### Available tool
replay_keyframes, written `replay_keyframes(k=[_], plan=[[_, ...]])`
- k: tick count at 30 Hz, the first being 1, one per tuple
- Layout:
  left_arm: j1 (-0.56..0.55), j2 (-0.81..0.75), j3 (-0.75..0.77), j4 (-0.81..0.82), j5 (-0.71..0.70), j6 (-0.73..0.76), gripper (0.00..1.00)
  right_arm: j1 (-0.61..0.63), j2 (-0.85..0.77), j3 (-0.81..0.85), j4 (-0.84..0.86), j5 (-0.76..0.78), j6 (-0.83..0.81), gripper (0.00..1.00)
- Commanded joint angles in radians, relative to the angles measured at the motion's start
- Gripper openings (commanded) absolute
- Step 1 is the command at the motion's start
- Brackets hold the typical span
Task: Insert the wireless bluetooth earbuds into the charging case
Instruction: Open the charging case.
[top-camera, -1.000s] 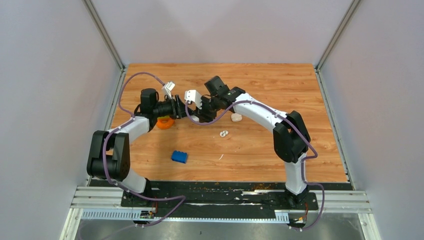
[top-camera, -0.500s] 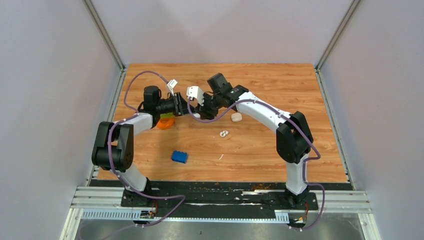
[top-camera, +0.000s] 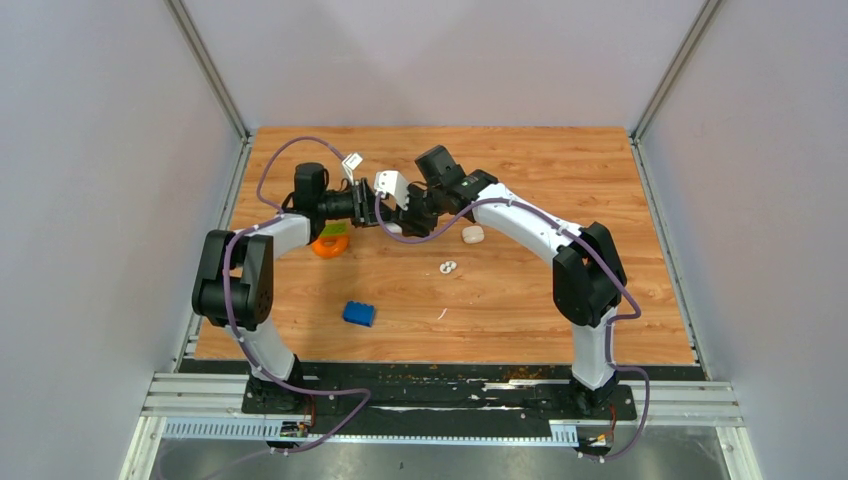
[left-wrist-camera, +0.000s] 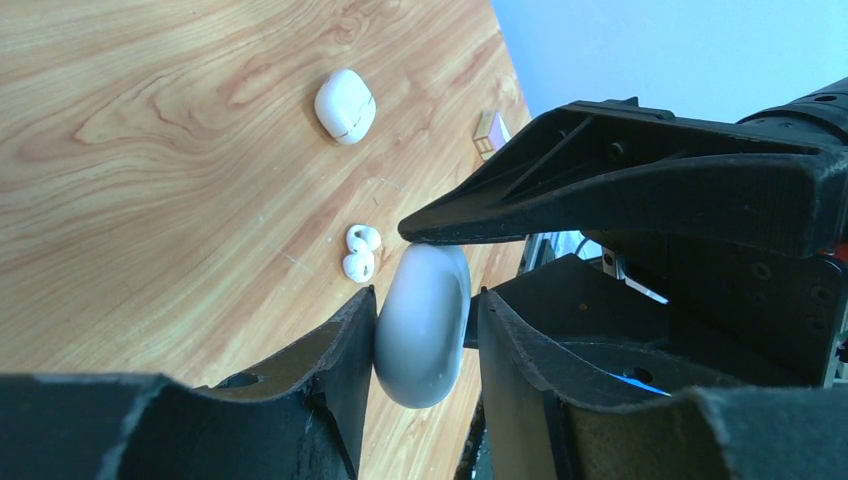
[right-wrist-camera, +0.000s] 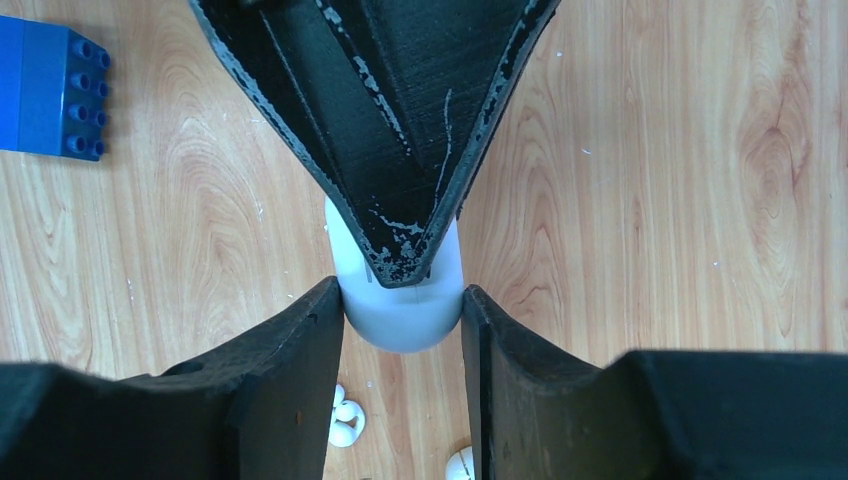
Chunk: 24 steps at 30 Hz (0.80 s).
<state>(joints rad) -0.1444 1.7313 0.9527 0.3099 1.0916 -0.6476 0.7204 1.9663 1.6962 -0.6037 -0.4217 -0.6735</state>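
A: Where is our charging case (right-wrist-camera: 400, 325)?
B: Centre frame, clamped in the right pincer (right-wrist-camera: 402, 295); left pincer (left-wrist-camera: 428, 298) flanks it, grip we cannot tell. Earbuds (top-camera: 448, 266) lie on the surface (top-camera: 520, 290) just lower right

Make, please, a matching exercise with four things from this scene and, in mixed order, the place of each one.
Things:
1. blue brick
2. orange ring
3. earbud pair
4. white case

Places:
A. gripped by right gripper, left gripper closing on it
B. partly under the left arm
C. closest to the table near edge
D. lying loose, right of the brick

Pairs: 1-C, 2-B, 3-D, 4-A
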Motion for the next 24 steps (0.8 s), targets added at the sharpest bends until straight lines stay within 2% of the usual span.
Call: replay_keyframes(k=[1, 8, 10, 14, 18, 21, 24], plan=[[-0.025, 0.005, 0.031, -0.033, 0.077, 0.016, 0.48, 0.004, -0.044, 0.033, 0.082, 0.020, 0.011, 0.33], [-0.027, 0.017, 0.041, -0.039, 0.091, 0.011, 0.42, 0.004, -0.046, 0.024, 0.093, 0.035, 0.016, 0.35], [-0.029, 0.019, 0.043, -0.028, 0.098, 0.006, 0.34, 0.005, -0.047, 0.024, 0.095, 0.029, 0.021, 0.42], [-0.030, 0.013, 0.036, 0.024, 0.103, -0.020, 0.19, 0.003, -0.060, 0.014, 0.039, -0.020, -0.035, 0.64], [-0.030, 0.002, 0.026, 0.077, 0.106, -0.045, 0.16, -0.031, -0.123, -0.040, -0.033, -0.129, -0.066, 0.79], [-0.031, -0.028, 0.016, 0.137, 0.107, -0.051, 0.15, -0.096, -0.196, -0.063, -0.098, -0.220, -0.017, 0.97], [-0.030, -0.084, -0.015, 0.237, 0.096, -0.018, 0.15, -0.196, -0.252, -0.036, -0.155, -0.303, 0.090, 1.00]])
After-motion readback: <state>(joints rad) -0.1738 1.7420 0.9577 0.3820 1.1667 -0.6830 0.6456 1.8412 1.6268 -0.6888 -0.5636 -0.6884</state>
